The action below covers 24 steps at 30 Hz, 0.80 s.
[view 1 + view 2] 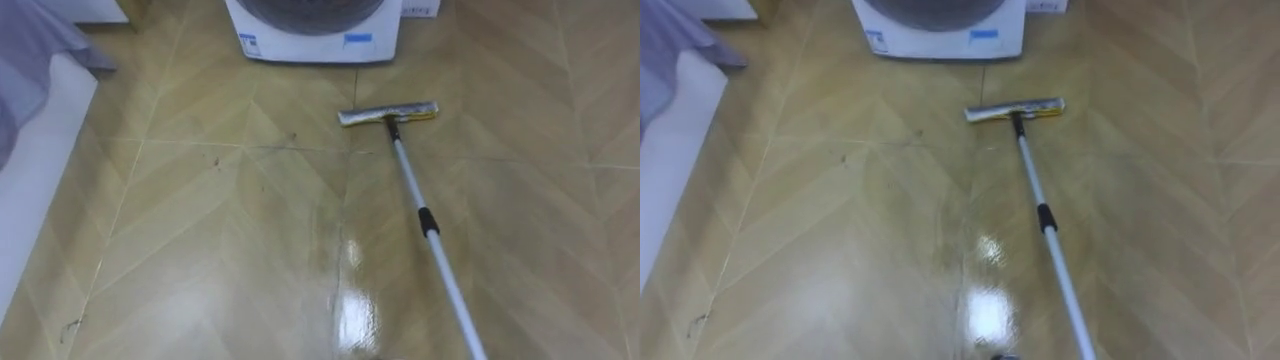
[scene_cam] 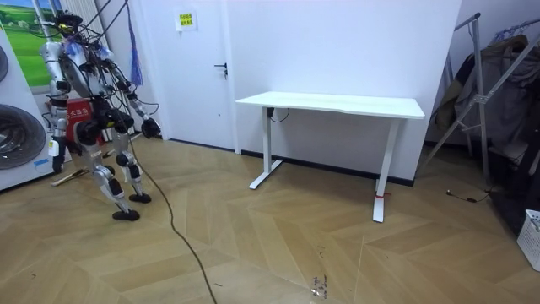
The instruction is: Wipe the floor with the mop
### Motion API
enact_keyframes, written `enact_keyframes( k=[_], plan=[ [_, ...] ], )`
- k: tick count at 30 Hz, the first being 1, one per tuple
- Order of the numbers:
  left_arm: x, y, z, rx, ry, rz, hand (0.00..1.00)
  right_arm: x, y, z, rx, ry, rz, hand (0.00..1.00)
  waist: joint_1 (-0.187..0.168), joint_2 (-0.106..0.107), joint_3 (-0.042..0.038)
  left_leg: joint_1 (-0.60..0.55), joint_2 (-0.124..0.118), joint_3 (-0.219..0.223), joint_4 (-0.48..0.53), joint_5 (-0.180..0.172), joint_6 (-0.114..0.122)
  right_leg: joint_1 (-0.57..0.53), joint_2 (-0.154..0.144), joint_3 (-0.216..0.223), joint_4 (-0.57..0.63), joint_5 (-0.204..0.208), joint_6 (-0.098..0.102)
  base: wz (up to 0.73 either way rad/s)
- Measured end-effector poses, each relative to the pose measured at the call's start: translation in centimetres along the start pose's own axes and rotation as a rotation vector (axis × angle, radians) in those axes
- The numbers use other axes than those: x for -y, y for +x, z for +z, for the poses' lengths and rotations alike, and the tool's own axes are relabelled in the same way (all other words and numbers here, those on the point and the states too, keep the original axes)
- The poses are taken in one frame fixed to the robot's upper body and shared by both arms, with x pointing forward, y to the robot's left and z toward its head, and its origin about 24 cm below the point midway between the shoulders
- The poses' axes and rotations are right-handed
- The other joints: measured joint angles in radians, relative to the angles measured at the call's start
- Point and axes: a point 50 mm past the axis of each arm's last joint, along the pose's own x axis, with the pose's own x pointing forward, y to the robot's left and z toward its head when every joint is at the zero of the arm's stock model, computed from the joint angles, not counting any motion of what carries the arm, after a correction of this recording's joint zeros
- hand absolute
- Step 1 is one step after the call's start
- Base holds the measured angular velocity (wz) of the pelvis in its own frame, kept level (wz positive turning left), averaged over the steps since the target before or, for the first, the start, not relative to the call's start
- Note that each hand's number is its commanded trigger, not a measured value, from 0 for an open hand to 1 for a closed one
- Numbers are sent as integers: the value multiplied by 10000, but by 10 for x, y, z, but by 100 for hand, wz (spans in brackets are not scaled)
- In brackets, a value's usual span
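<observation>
You are looking down on the herringbone wood floor (image 1: 200, 250), which is taking up most of both eye views and gleaming in a bright patch (image 1: 355, 300) just left of the mop's pole. In the room view your robot is standing at the room view's left with its legs set apart, facing the washing machine (image 1: 315, 45). The white worktop (image 2: 337, 104) is standing well apart from it by the back wall, and a clothes rack (image 2: 485, 93) is leaning in at the room view's right.

At the left edge of the eye views a white surface (image 1: 35, 170) is running along the floor, with a grey-lilac cloth (image 1: 30, 60) hanging over it.

The mop (image 1: 428, 222) is lying out ahead of the robot, its pole slanting from the lower right up to the flat mop head (image 1: 388, 113). The head is resting on the floor near the washing machine's base, apart from it.

The left hand (image 2: 105, 133) and right hand (image 2: 150, 128) are showing as small dark shapes at hip height. You cannot tell how their fingers are standing or whether either is holding the pole.
</observation>
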Motion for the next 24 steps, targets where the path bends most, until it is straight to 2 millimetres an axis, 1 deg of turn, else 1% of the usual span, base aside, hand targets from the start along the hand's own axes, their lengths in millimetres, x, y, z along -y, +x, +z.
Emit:
enact_keyframes(
  k=[1,3,6,8,10,12,13,15,17,19,20,21,23,24],
  plan=[
    [0,0,-2,-87,13,4,0,0,0,0,-29,-42,-1,100,2,-21,6,191,11,-25,-152,32,-23,168,32,1,-110,25,-7,0],
    [-2,0,-7,-292,-64,19,0,1,0,1,-87,-179,-36,100,14,-145,47,898,3,-36,-769,290,-28,800,57,-11,-513,122,3,0],
    [-3,0,-11,-382,-53,51,0,1,-1,4,-62,-397,-130,100,14,-224,51,1612,18,-29,-1370,525,-20,1427,114,-46,-1031,243,32,0],
    [-4,0,-14,-457,-77,66,0,2,-1,6,-8,-396,-224,100,11,-238,38,2035,50,-29,-1651,560,-19,1811,177,-21,-1272,263,59,-4],
    [-5,0,-16,-515,-232,130,0,1,-2,14,194,-529,-250,100,33,-290,2,2398,83,-27,-1855,564,-20,2177,228,-17,-1450,272,74,0],
    [-6,0,-14,-482,-255,158,0,3,-4,24,454,-789,-485,100,52,-331,-26,2708,126,3,-1981,567,-18,2526,306,-14,-1709,354,123,-6],
    [-7,0,-14,-478,-258,167,0,4,-5,27,569,-796,-559,100,53,-337,-27,2772,145,10,-2013,567,-18,2606,339,-18,-1801,399,125,-7],
    [-9,0,-14,-485,-254,213,0,6,-8,41,1045,-815,-808,100,65,-357,-35,2998,207,16,-2182,569,-16,2911,403,-35,-2139,531,159,0],
    [-10,0,-11,-412,-250,224,0,5,-9,45,1263,-814,-837,100,129,-370,-34,3182,242,25,-2233,575,-7,3183,495,-28,-2386,618,189,2],
    [-10,1,-10,-398,-247,178,0,2,-9,47,1331,-824,-768,100,287,-401,-46,3401,273,57,-2324,575,-6,3445,532,-18,-2589,669,201,-4],
    [-11,1,-11,-412,-361,114,0,0,-9,49,1429,-857,-703,100,293,-413,-52,3470,285,73,-2325,575,-6,3560,541,-17,-2684,701,215,0],
    [-12,1,-12,-438,-426,99,0,-1,-9,50,1479,-901,-671,100,292,-444,-39,3502,285,75,-2336,575,-6,3592,542,-11,-2698,703,216,0],
    [-14,0,-16,-531,-549,80,0,-9,-8,48,1552,-950,-496,100,264,-460,-50,3628,306,70,-2358,575,-6,3785,555,-11,-2850,745,220,0],
    [-15,0,-16,-548,-539,74,0,-11,-8,47,1557,-949,-438,100,270,-492,-28,3682,309,79,-2388,575,-6,3818,555,2,-2843,745,220,0]
  ],
)
